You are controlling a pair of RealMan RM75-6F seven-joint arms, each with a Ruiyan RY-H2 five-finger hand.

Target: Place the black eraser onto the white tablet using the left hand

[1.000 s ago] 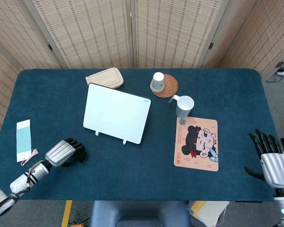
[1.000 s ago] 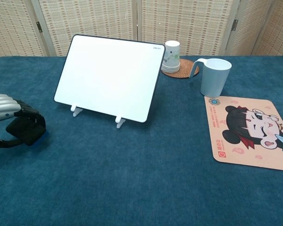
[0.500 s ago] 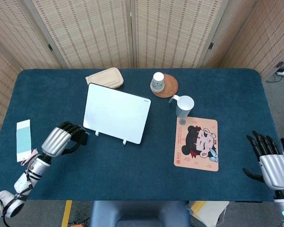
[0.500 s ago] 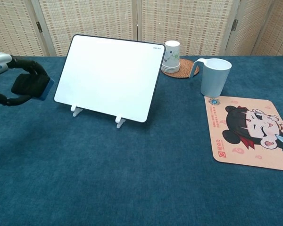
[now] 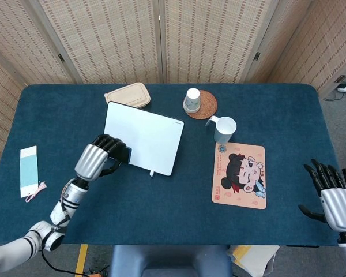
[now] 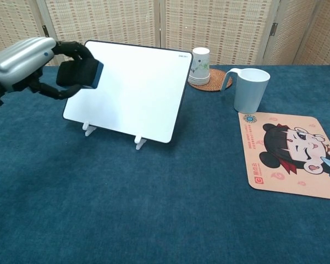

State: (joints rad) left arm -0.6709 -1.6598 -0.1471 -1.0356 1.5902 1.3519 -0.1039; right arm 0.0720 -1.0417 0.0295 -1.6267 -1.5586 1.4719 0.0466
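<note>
The white tablet (image 5: 144, 137) (image 6: 129, 88) leans on small stands at the table's middle left. My left hand (image 5: 102, 156) (image 6: 41, 63) grips the black eraser (image 6: 78, 73) (image 5: 122, 153), held in the air over the tablet's left edge. Black fingers wrap most of the eraser; a blue face shows on its right side. My right hand (image 5: 334, 199) hovers off the table's near right corner, fingers spread and holding nothing; the chest view does not show it.
A white mug (image 5: 224, 128) (image 6: 249, 88) stands right of the tablet, above a cartoon mouse pad (image 5: 240, 175) (image 6: 289, 155). A paper cup (image 5: 191, 99) (image 6: 199, 65) sits on a woven coaster. A beige lidded box (image 5: 127, 95) lies behind the tablet, a paper strip (image 5: 28, 171) at far left.
My left hand has risen from the near left of the table and swung right and forward, carrying the eraser to the tablet's left edge. The right hand has barely shifted.
</note>
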